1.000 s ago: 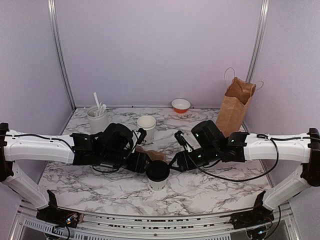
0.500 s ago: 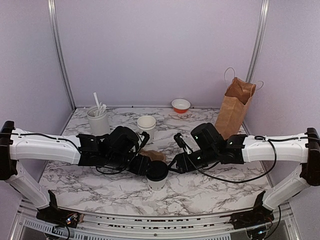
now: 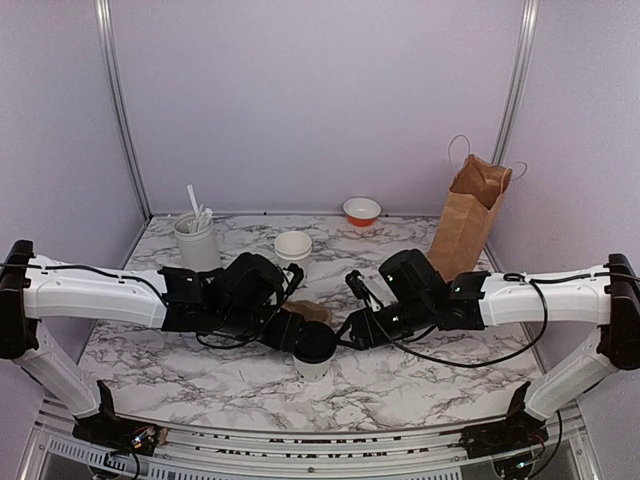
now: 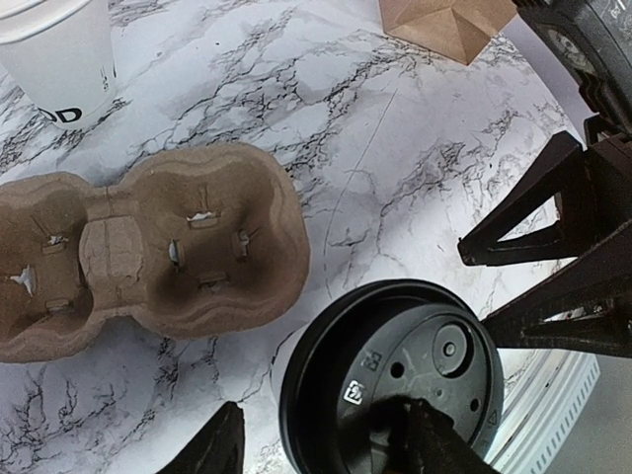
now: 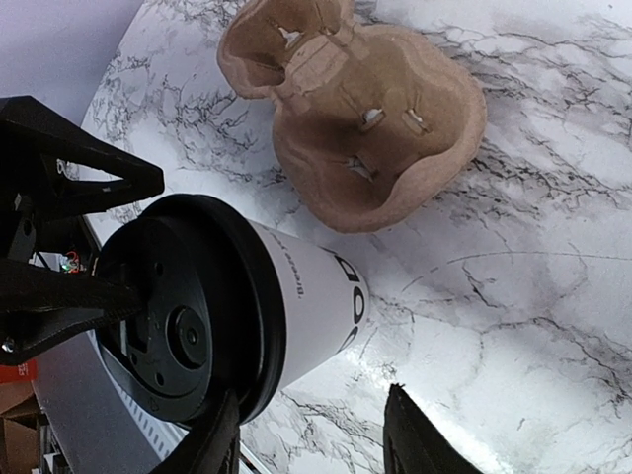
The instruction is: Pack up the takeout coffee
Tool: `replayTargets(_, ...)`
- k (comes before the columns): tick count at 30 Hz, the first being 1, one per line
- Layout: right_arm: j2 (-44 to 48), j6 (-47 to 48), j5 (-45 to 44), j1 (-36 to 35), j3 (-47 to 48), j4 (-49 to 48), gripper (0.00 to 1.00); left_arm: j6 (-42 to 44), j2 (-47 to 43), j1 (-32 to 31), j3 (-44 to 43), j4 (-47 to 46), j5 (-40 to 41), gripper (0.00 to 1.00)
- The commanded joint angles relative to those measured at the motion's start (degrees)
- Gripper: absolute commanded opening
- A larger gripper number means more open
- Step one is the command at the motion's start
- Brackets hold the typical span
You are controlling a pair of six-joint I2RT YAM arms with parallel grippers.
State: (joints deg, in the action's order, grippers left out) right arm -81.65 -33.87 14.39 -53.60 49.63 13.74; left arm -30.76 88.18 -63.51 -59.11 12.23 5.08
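Marble table (image 3: 420,385), takeout coffee (image 3: 315,345) between left pincer (image 4: 324,407) and right pincer (image 5: 314,395)

Left end effector (image 3: 299,336) and right end effector (image 3: 346,333) have edged nearer the takeout coffee (image 3: 315,343).

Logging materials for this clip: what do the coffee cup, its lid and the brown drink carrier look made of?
The coffee cup: likely paper, matte white, printed lettering. The lid: black plastic, slight sheen, moulded holes. The drink carrier: seemingly moulded pulp, rough matte brown surface.

White utensil holder (image 3: 196,243), lidless paper cup (image 3: 293,250), orange bowl (image 3: 361,211)
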Motion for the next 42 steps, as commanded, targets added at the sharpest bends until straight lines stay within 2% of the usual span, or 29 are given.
replayTargets(1,-0.7,0.3,0.4,0.4,1.0,-0.6,0.47,0.4,1.0,-0.4,-1.2,2.2,1.2,0.56)
replayTargets(12,-1.1,2.0,-1.3,-0.1,3.9,2.3,0.48,-0.5,0.3,-0.6,-0.2,2.2,2.8,0.53)
replayTargets(28,-1.1,3.8,-6.9,-1.4,9.2,7.9,0.48,0.8,-3.3,-0.7,-3.2,2.8,4.9,0.59)
replayTargets(34,-3.5,6.1,-10.9,-4.2,13.8,11.0,0.52,-2.0,-8.1,-0.5,-0.1,3.0,8.1,0.59)
replayTargets(42,-7.3,7.3,-13.8,-6.3,17.4,12.6,0.54,-6.6,-10.1,0.3,5.2,2.0,4.7,0.57)
